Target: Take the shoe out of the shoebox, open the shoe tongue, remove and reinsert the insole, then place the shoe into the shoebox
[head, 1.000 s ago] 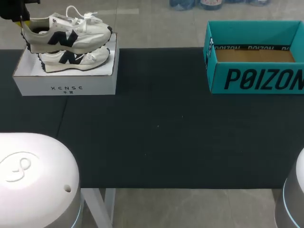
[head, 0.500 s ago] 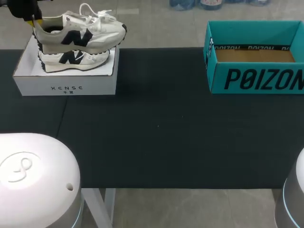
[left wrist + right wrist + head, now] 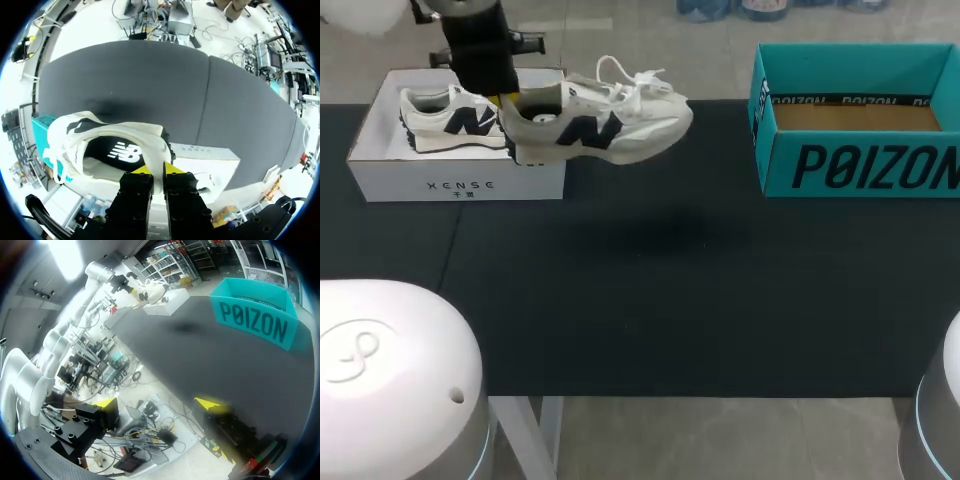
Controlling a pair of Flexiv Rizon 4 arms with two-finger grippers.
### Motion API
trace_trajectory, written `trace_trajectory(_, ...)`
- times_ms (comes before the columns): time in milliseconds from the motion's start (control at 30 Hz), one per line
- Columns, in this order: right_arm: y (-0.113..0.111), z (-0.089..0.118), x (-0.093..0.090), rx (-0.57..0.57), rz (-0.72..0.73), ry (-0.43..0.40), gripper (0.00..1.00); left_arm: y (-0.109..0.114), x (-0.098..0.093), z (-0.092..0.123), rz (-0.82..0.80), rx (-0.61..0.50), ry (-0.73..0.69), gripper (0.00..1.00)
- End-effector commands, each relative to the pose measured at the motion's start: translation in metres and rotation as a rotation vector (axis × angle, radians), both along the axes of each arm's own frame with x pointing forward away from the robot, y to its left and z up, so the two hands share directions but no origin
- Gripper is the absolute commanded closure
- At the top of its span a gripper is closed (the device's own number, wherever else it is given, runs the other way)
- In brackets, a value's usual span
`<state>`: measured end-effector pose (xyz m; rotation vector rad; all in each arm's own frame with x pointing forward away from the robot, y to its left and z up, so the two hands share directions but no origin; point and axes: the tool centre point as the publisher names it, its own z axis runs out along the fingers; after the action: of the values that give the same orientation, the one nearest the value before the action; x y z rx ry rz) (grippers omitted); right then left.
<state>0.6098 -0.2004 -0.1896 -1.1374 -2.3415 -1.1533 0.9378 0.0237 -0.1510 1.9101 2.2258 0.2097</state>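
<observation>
Shoe (image 3: 595,125) hangs upper centre-left of the frame over the dark desk (image 3: 670,300), left fingers (image 3: 141,170) clamped on its heel collar; right fingers (image 3: 210,403) stand apart.

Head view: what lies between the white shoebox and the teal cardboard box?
Head view shows only bare black tabletop; the white-and-navy sneaker in the left gripper hangs above it.

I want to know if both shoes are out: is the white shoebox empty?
No, a second shoe lies in the white shoebox, while the left gripper holds the lifted shoe in the air beside it.
</observation>
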Motion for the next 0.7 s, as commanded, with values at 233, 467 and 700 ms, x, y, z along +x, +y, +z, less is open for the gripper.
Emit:
trace_trajectory(233,0.003,0.001,-0.009,-0.2,-0.15,-0.104,0.0,-0.097,-0.059,-0.046,-0.034,-0.008,-0.041,1.0)
trace_trajectory(467,0.003,0.001,-0.009,-0.2,-0.15,-0.104,0.0,-0.139,-0.091,-0.082,-0.086,0.008,-0.033,1.0)
trace_trajectory(700,0.003,0.001,-0.009,-0.2,-0.15,-0.104,0.0,-0.162,-0.111,-0.12,-0.097,0.046,-0.027,1.0)
